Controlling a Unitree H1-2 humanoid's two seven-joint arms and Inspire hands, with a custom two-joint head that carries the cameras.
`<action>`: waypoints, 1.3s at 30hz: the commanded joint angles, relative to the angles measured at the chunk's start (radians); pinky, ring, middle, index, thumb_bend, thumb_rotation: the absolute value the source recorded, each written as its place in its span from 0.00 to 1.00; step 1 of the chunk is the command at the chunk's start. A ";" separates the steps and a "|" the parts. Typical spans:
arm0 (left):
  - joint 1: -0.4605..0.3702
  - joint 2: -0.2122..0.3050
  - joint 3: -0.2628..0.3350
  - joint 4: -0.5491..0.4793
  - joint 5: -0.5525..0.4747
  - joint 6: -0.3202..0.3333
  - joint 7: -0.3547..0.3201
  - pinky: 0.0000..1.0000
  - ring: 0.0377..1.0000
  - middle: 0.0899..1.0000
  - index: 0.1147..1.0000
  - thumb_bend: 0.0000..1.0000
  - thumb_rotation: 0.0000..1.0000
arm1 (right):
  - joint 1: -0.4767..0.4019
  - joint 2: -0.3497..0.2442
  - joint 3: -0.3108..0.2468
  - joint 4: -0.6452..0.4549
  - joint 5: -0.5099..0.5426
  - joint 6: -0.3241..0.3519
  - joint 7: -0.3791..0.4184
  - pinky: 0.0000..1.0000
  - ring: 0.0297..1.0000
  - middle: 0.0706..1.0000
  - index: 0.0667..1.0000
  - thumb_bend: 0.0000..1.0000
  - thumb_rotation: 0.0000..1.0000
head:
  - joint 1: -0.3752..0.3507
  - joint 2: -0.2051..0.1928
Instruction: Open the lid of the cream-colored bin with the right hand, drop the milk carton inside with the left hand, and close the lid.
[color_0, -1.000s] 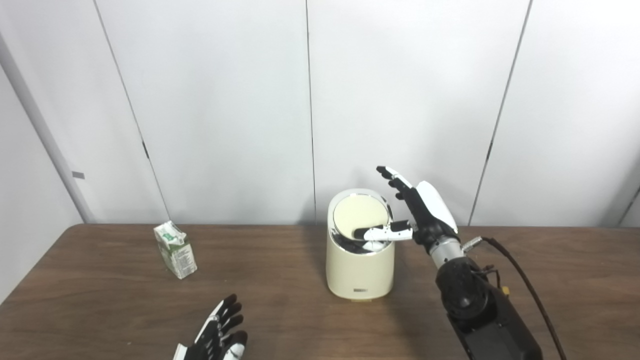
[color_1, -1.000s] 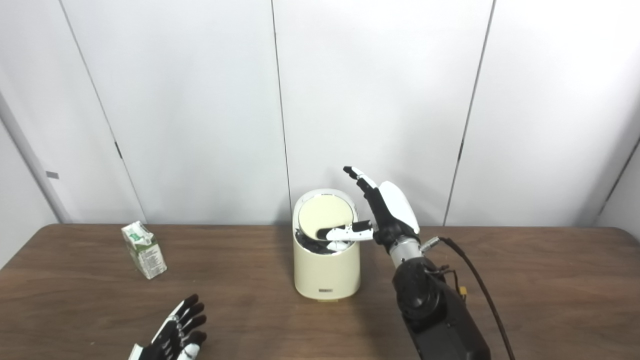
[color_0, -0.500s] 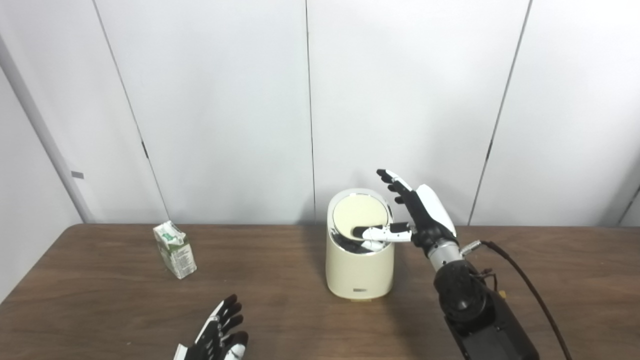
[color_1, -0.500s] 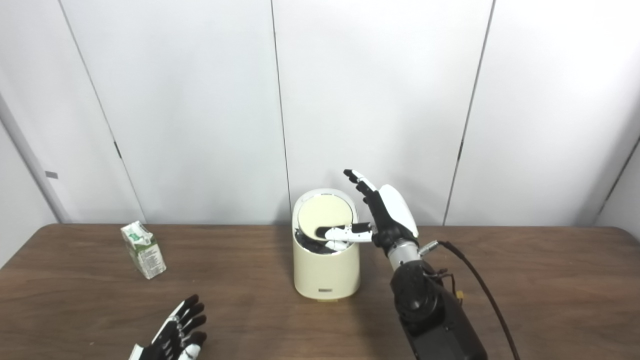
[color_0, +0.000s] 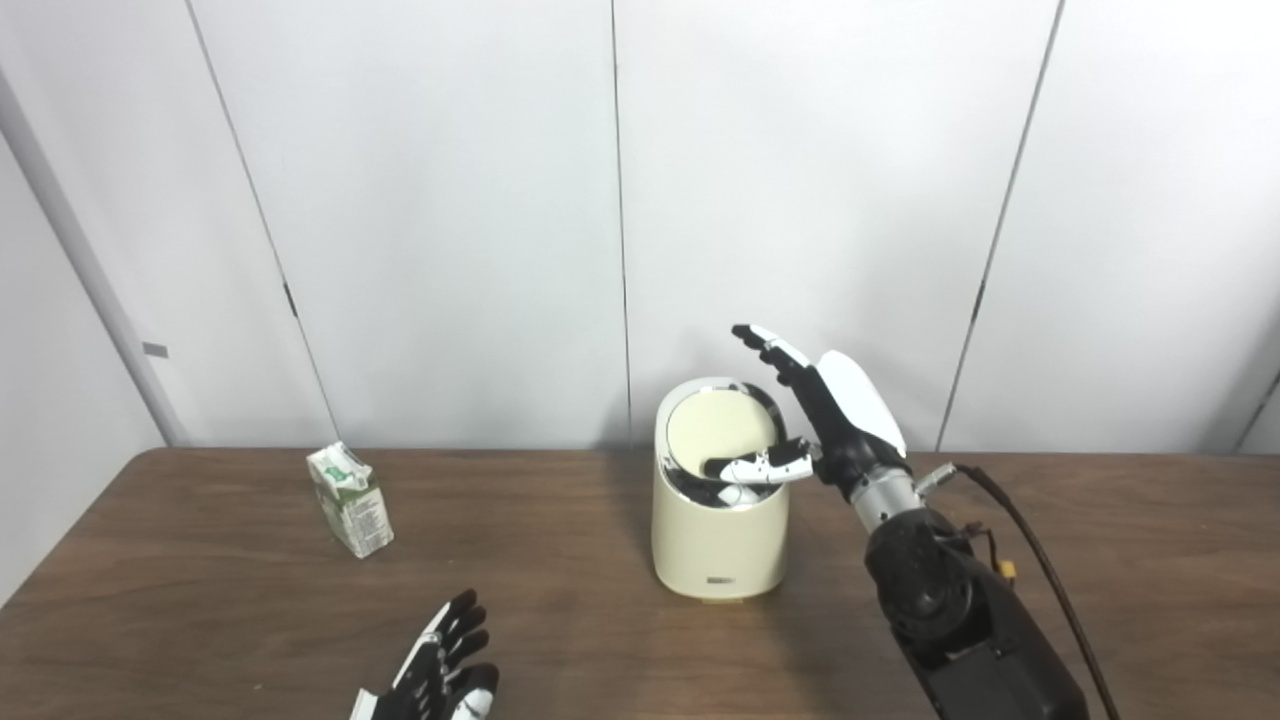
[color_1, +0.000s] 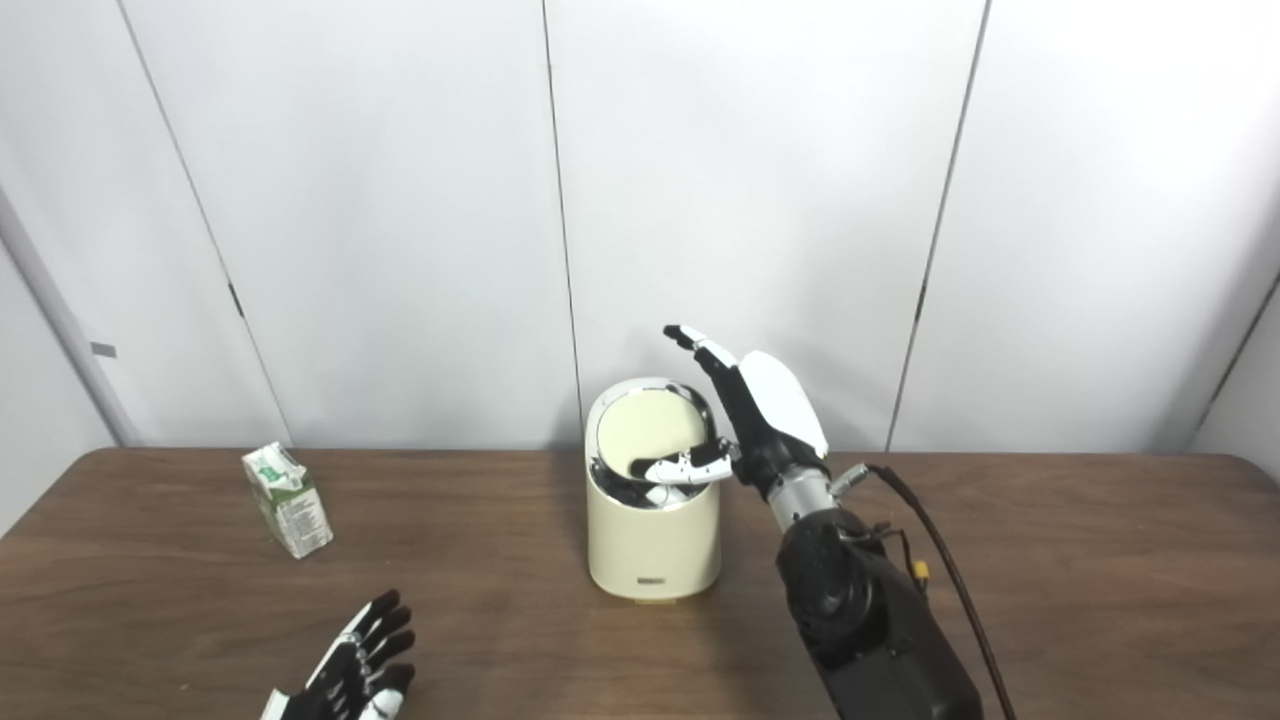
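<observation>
The cream-colored bin (color_0: 716, 540) stands mid-table. Its round lid (color_0: 718, 433) is shut, lying flush within the shiny rim. My right hand (color_0: 815, 415) is at the bin's right side, fingers pointing upward and close together, thumb reaching across the lid's lower edge. It grips nothing. The green-and-white milk carton (color_0: 350, 499) stands upright at the left back of the table, apart from both hands. My left hand (color_0: 440, 675) rests open near the front edge, fingers spread.
The brown wooden table (color_0: 200, 620) runs back to a white panelled wall (color_0: 450, 200). A black cable (color_0: 1040, 560) trails from my right forearm over the table's right part.
My right hand has shifted a little left and up, its fingers now rising over the bin's back right rim. The lid stays shut. Carton and left hand are unmoved.
</observation>
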 joint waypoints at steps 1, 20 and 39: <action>0.032 -0.012 -0.013 0.026 -0.008 -0.020 0.006 0.80 0.87 0.90 0.95 0.35 0.54 | -0.036 -0.025 -0.003 -0.014 -0.021 -0.013 0.002 0.80 0.87 0.88 0.87 0.97 0.04 | 0.000 0.000; 0.036 -0.012 -0.013 0.010 0.009 -0.002 0.011 0.80 0.87 0.90 0.95 0.30 0.44 | 0.027 0.169 -0.379 -0.119 0.665 0.149 0.174 0.92 0.95 0.94 0.90 0.66 0.56 | -0.001 0.009; 0.039 -0.008 -0.003 -0.006 0.010 0.010 0.013 0.81 0.87 0.89 0.97 0.30 0.41 | 0.306 0.087 -0.310 -0.329 0.578 0.081 0.127 0.90 0.92 0.92 0.89 0.59 0.72 | -0.014 0.030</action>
